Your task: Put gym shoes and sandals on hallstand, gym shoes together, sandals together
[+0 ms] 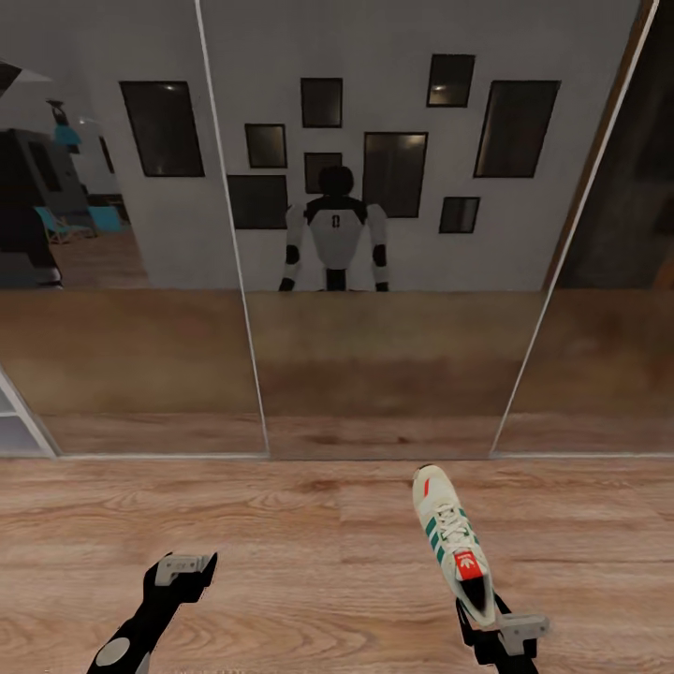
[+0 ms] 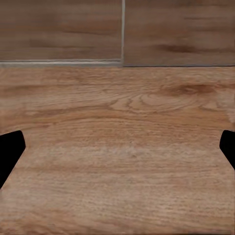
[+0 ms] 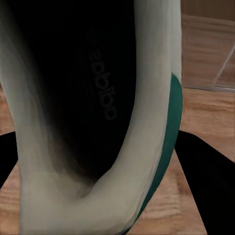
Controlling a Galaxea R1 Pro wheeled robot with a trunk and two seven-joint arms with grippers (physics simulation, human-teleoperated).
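Now R gripper (image 1: 489,625) grips white gym shoe (image 1: 453,543), green stripes.

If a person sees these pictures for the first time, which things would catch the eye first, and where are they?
First, the white gym shoe with green stripes, held at its heel by the right pincer above the corridor floor, toe pointing toward the mirrored doors. Next, the robot's reflection in the middle mirror panel, before a grey wall with dark frames. The left pincer hangs open and empty at lower left.
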